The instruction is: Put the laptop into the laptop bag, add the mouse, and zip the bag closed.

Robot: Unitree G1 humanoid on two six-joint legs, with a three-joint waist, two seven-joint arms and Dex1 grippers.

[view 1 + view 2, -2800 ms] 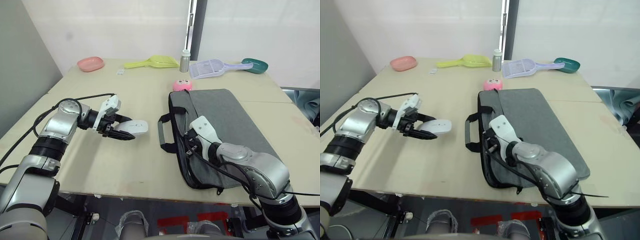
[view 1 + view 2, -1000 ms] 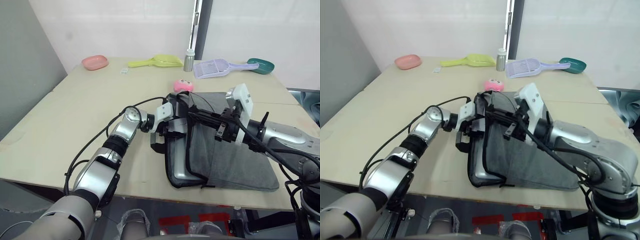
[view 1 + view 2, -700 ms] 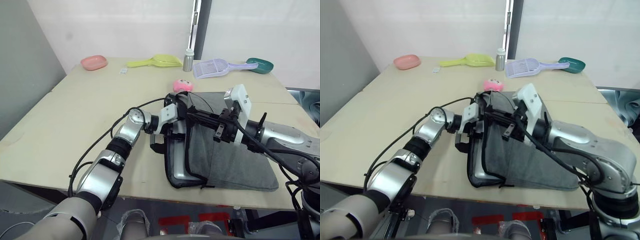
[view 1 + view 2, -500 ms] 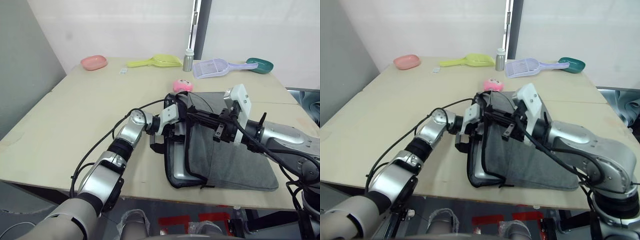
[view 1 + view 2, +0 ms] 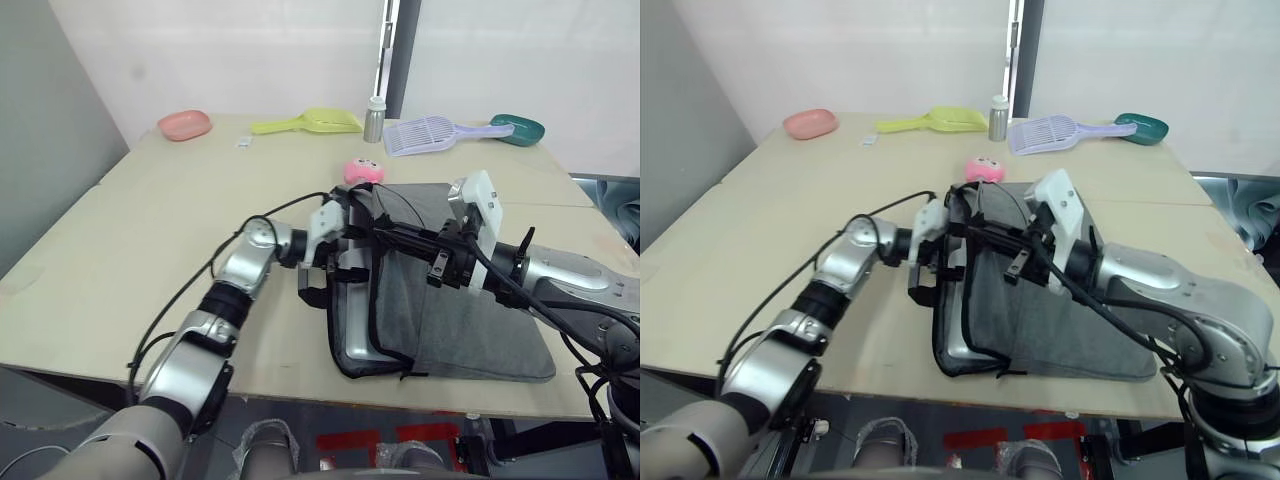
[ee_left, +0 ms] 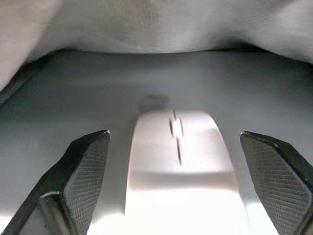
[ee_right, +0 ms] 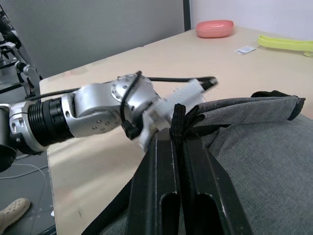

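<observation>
The grey laptop bag [image 5: 470,310] lies on the table at the right, and its top flap is lifted. My right gripper [image 5: 388,234] is shut on the black edge of the bag's flap and holds that flap up. The silver laptop [image 5: 350,342] sits inside, with its edge showing at the open side. My left gripper [image 5: 335,258] reaches into that opening. In the left wrist view its fingers [image 6: 83,171] stand wide open. The white mouse [image 6: 178,161] lies between them on the laptop [image 6: 98,88], touching neither finger.
A fuzzy pink toy [image 5: 364,170] sits just behind the bag. Along the far edge are a pink dish [image 5: 184,124], a yellow scoop [image 5: 308,123], a small bottle [image 5: 373,118], a lavender scoop [image 5: 430,134] and a teal bowl [image 5: 518,129]. The bag's near corner lies close to the table's front edge [image 5: 250,378].
My left arm carried the mouse into the bag's opening and has drawn back slightly to the left. My right gripper keeps holding the flap up.
</observation>
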